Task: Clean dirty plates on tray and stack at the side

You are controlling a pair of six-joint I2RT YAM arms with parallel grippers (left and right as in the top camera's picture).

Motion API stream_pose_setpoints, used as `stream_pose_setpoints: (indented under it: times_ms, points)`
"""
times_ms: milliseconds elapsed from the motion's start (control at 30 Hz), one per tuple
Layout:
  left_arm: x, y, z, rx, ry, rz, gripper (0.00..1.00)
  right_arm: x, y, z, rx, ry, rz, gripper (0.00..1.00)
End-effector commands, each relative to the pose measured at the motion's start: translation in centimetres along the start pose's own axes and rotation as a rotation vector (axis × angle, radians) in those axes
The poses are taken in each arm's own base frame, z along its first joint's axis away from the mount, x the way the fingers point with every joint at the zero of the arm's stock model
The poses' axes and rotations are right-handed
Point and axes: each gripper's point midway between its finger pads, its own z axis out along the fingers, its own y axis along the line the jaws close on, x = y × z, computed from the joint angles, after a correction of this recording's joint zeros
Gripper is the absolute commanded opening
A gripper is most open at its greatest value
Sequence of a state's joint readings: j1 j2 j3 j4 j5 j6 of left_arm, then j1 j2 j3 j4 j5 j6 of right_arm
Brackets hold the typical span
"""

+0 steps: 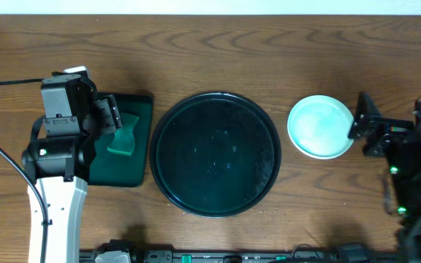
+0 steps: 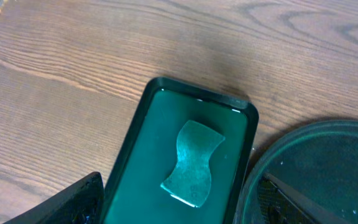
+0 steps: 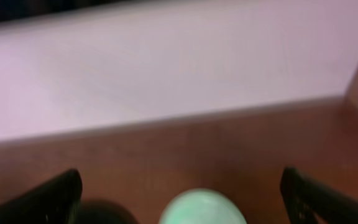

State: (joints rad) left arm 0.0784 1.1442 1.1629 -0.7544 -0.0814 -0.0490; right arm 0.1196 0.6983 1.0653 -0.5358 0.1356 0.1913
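The round black tray [image 1: 215, 153] lies mid-table with no plate on it; its rim also shows in the left wrist view [image 2: 316, 134]. Pale mint plates [image 1: 320, 126] sit on the table right of the tray, seen as one round shape with no smear; I cannot tell how many are stacked. They show blurred in the right wrist view [image 3: 202, 210]. My right gripper [image 1: 362, 126] is open and empty just right of the plates, also in its wrist view [image 3: 188, 199]. My left gripper [image 1: 115, 120] is open and empty over the green sponge [image 2: 194, 163].
A dark green rectangular tray [image 1: 141, 157] lies left of the round tray and holds the green sponge [image 1: 123, 139]; its rim shows in the left wrist view [image 2: 197, 93]. A black cable [image 1: 6, 82] runs at far left. Bare wood lies behind the trays.
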Motion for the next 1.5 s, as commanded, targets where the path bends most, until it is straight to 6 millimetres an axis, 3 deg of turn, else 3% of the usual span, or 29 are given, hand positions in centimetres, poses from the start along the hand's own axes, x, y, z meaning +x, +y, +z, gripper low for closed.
stream_pose_setpoints:
  times_ms: [0, 100, 267, 467, 733, 1467]
  points:
    - [-0.2, 0.3, -0.2, -0.009, -0.007, -0.013, 0.79, 4.2, -0.8, -0.4, -0.021, -0.079, -0.062, 0.99]
    - [-0.2, 0.3, -0.2, -0.009, -0.007, -0.013, 0.79, 8.1, 0.6, -0.8, -0.163, -0.160, -0.187, 0.99]
    - [-0.2, 0.3, -0.2, -0.009, -0.007, -0.013, 0.79, 13.6, -0.8, -0.7, -0.176, -0.221, -0.216, 0.99]
    - [-0.2, 0.3, -0.2, -0.009, -0.007, -0.013, 0.79, 17.9, -1.2, 0.0, -0.203, -0.200, -0.219, 0.99]
    - [-0.2, 0.3, -0.2, -0.009, -0.007, -0.013, 0.79, 22.1, -2.3, 1.5, -0.172, -0.115, -0.209, 0.99]
    - [-0.2, 0.3, -0.2, -0.009, -0.007, -0.013, 0.79, 22.5, -2.4, 1.6, -0.170, -0.096, -0.207, 0.99]
